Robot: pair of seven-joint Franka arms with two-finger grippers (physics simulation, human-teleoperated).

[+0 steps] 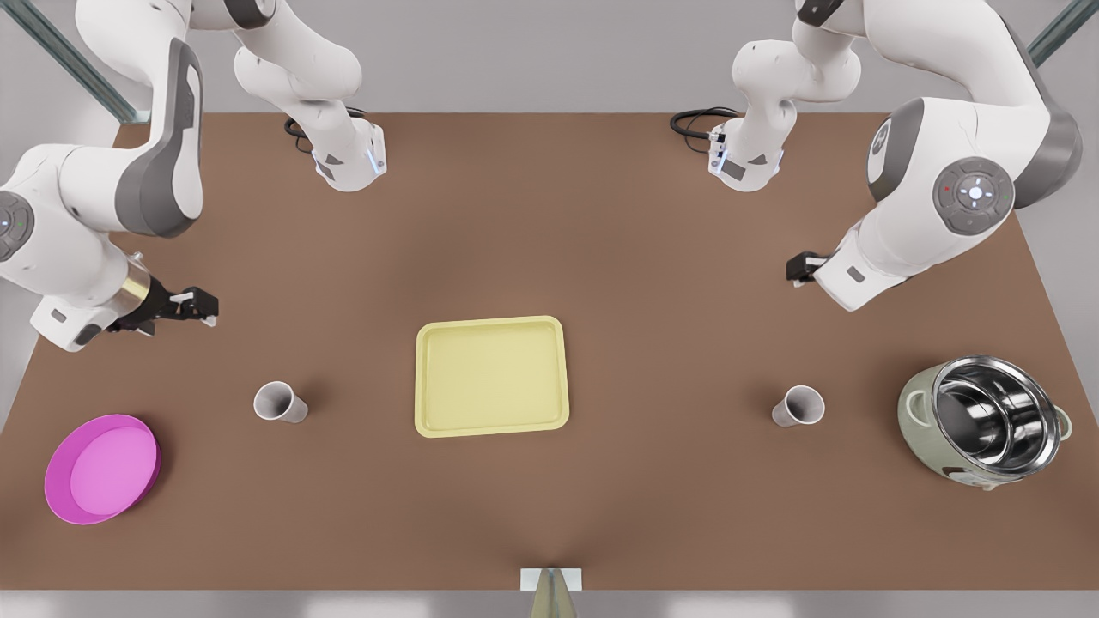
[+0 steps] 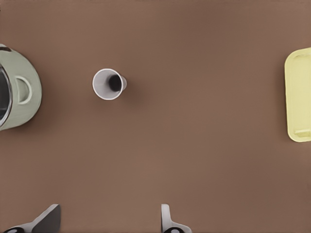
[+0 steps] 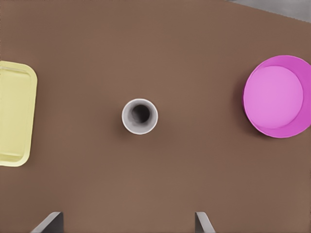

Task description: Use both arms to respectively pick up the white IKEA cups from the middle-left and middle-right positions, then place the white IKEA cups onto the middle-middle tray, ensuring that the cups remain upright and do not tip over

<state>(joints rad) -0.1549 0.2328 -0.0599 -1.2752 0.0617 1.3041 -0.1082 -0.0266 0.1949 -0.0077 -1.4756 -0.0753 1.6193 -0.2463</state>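
Observation:
Two white cups stand upright on the brown table, one (image 1: 279,402) toward the front view's left and one (image 1: 798,405) toward its right. Between them lies the pale-yellow tray (image 1: 491,376), with nothing on it. My right gripper (image 1: 193,304) hovers at the front view's left, behind its cup (image 3: 140,116), with its fingers (image 3: 52,222) wide apart. Open too, my left gripper (image 1: 800,268) hangs at the front view's right, behind the other cup (image 2: 109,84), and its fingers (image 2: 166,218) are spread. Each wrist view catches an edge of the tray (image 2: 299,97) (image 3: 14,114).
A round magenta dish (image 1: 103,468) (image 3: 277,97) sits near the front-left corner in the front view. A pale-green cooker with a steel inner pot (image 1: 987,421) (image 2: 14,92) stands to the right of the right-hand cup. Both arm bases (image 1: 352,159) (image 1: 745,159) stand at the back.

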